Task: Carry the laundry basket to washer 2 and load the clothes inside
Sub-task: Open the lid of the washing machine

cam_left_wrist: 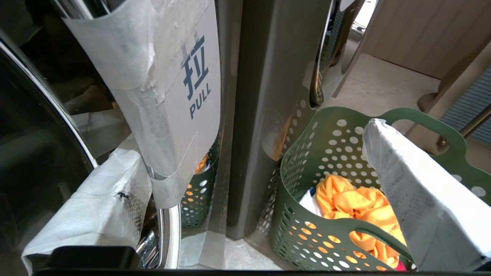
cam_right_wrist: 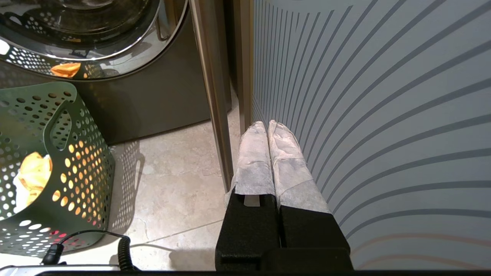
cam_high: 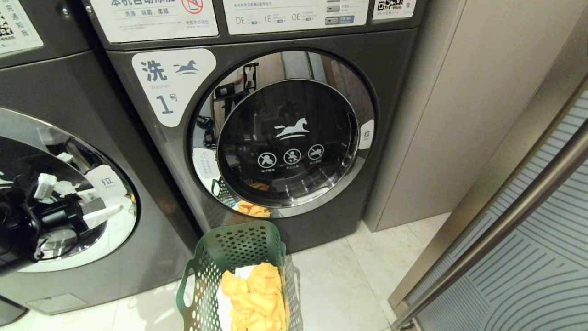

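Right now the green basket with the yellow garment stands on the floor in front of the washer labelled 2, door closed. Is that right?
One detail is off. The washer directly behind the laundry basket carries a label reading 1, not 2, as the head view shows. The rest holds: the yellow garment lies in the basket on the floor, and that door is closed.

Laundry basket (cam_high: 239,271) cut off below; left washer's label unseen.

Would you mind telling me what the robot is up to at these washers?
The laundry basket sits on the floor before washer 1, the clothes inside. The left gripper, jaws wide open, is at the taped pull tab on the neighbouring washer's closed door. The right gripper hangs shut beside the striped panel.
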Controlling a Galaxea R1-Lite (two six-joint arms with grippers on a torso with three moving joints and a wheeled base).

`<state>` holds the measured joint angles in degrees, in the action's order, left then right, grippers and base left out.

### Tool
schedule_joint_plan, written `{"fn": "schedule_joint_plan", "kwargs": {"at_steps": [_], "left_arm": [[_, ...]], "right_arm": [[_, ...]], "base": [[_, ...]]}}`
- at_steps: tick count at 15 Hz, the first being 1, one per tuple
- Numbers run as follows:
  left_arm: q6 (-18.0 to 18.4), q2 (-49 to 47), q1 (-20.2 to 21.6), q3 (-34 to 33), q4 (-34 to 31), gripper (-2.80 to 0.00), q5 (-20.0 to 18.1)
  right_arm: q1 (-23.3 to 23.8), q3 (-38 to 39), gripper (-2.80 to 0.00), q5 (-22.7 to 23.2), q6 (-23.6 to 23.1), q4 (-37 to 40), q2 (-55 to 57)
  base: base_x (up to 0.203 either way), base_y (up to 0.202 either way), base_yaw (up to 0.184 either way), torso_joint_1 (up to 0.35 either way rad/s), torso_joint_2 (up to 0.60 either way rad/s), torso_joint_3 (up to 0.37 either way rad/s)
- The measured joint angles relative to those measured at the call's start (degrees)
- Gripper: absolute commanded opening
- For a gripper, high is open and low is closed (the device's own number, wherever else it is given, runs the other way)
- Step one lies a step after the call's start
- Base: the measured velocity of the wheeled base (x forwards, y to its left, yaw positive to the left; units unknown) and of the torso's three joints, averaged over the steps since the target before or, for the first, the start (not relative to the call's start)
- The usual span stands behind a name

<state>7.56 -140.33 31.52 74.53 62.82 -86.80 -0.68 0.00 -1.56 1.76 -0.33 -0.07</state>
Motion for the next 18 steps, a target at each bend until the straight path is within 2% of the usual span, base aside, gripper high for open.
{"fn": "schedule_joint_plan", "kwargs": {"at_steps": [2,5,8,10,14,18], "left_arm": [[1.57,0.33,0.51,-1.86,-0.13,0.0,-2.21],[1.76,0.55,1.27,-1.99,-0.12,0.0,-1.17],[1.49,0.86,4.08,-1.98,-0.33,0.0,-1.32],[1.22,1.31,8.1,-1.77,-0.29,0.0,-1.17],[1.09,2.19,18.72,-0.93,-0.67,0.0,-0.59],[0.21,11.28,29.88,-7.45,-1.72,0.0,-0.49]], "right_arm": [[0.0,0.0,-2.8,0.0,-0.01,0.01,0.01],[0.05,0.0,-2.8,0.0,0.0,0.01,0.0],[0.0,0.0,-2.8,-0.01,0.0,0.0,0.0],[-0.02,0.0,-2.8,-0.01,0.02,0.0,0.0],[-0.02,0.0,-2.8,-0.01,0.0,0.0,0.0],[0.0,0.0,-2.8,0.0,0.0,0.0,0.0]], "base": [[0.0,0.0,0.0,0.0,0.0,0.0],[0.0,0.0,0.0,0.0,0.0,0.0],[0.0,0.0,0.0,0.0,0.0,0.0],[0.0,0.0,0.0,0.0,0.0,0.0],[0.0,0.0,0.0,0.0,0.0,0.0],[0.0,0.0,0.0,0.0,0.0,0.0]]}}
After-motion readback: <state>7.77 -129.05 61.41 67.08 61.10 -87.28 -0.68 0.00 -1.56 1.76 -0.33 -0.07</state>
